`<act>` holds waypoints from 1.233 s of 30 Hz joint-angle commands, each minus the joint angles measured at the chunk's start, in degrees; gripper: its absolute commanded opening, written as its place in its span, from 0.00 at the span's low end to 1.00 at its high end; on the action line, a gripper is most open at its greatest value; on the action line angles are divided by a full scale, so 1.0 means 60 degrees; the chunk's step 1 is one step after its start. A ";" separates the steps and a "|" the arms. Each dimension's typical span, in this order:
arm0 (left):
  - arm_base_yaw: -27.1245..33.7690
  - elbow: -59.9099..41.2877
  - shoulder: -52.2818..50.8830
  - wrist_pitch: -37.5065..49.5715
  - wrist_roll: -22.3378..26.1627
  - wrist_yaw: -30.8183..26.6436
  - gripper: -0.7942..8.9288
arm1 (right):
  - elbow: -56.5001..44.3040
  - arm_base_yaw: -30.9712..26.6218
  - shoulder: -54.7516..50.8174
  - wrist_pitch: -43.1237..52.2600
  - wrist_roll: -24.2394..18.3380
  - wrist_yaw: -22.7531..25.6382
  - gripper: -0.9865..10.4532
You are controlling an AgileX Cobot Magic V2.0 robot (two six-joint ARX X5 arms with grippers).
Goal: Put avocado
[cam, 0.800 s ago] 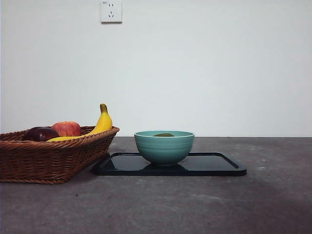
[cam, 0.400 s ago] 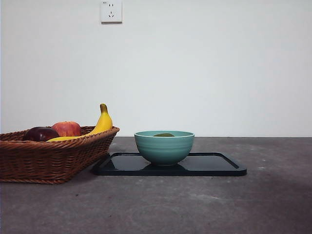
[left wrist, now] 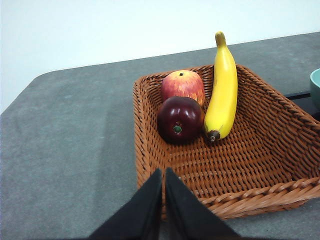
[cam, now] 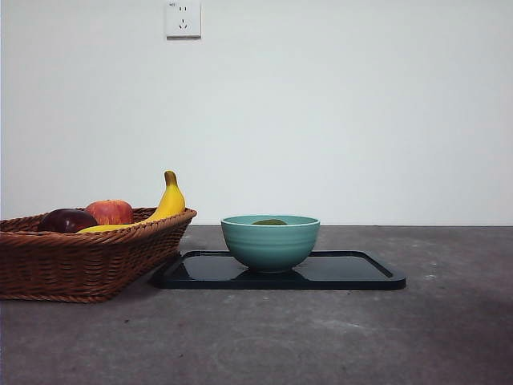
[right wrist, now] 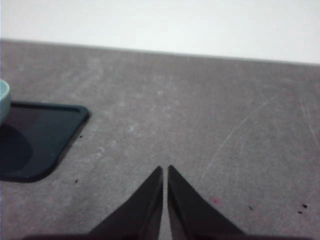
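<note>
The avocado [cam: 269, 222] lies inside the teal bowl [cam: 270, 242]; only its dark olive top shows above the rim in the front view. The bowl stands on a black tray [cam: 353, 271]. My left gripper [left wrist: 163, 172] is shut and empty, hanging over the near edge of the wicker basket [left wrist: 240, 170]. My right gripper [right wrist: 165, 170] is shut and empty above bare table, off to the side of the tray's corner [right wrist: 45, 135]. Neither arm appears in the front view.
The wicker basket [cam: 80, 257] stands left of the tray and holds a red apple [left wrist: 183, 85], a dark maroon round fruit [left wrist: 180, 119] and a banana [left wrist: 222, 85]. A wall socket [cam: 183, 18] is on the wall behind.
</note>
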 commanded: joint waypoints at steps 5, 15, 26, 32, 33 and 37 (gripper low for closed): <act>0.0025 -0.0200 -0.0011 -0.0076 -0.0029 -0.0025 0.09 | -0.0055 -0.0004 -0.0036 0.0062 0.0164 -0.0018 0.09; 0.0022 -0.0200 -0.0011 -0.0076 -0.0025 -0.0025 0.09 | -0.0055 -0.0004 -0.0036 0.0055 0.0164 -0.0015 0.09; 0.0025 -0.0200 -0.0011 -0.0076 -0.0025 -0.0025 0.09 | -0.0055 -0.0004 -0.0036 0.0055 0.0164 -0.0015 0.09; 0.0022 -0.0200 -0.0011 -0.0076 -0.0025 -0.0025 0.09 | -0.0055 -0.0004 -0.0036 0.0055 0.0164 -0.0018 0.09; 0.0022 -0.0200 -0.0011 -0.0076 -0.0029 -0.0025 0.09 | -0.0055 -0.0004 -0.0036 0.0055 0.0164 -0.0015 0.09; 0.0022 -0.0200 -0.0011 -0.0076 -0.0029 -0.0025 0.09 | -0.0055 -0.0004 -0.0036 0.0055 0.0164 -0.0015 0.09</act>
